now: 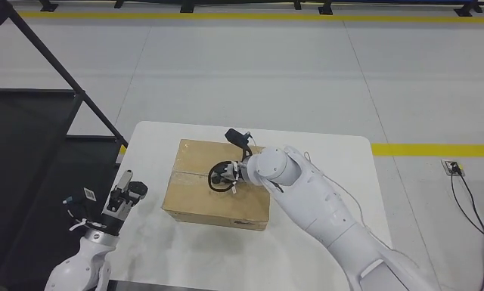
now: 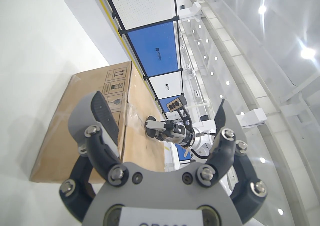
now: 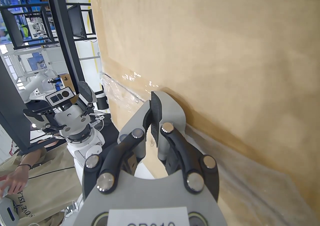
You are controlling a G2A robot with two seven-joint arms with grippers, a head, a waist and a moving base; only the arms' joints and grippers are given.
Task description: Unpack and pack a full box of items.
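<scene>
right hand (image 3: 153,102) (closed) on box (image 1: 193,189) top | left hand (image 2: 160,98) spread, beside box

The right arm (image 1: 325,208) stretches forward and across toward the robot's left, wrist bent downward; the right gripper (image 3: 153,98) has its fingers (image 3: 172,109) pressed together. The left arm (image 1: 87,257) sits low at the robot's left side, the left gripper (image 2: 160,102) angled forward and upward, fingers (image 2: 103,114) spread wide
</scene>
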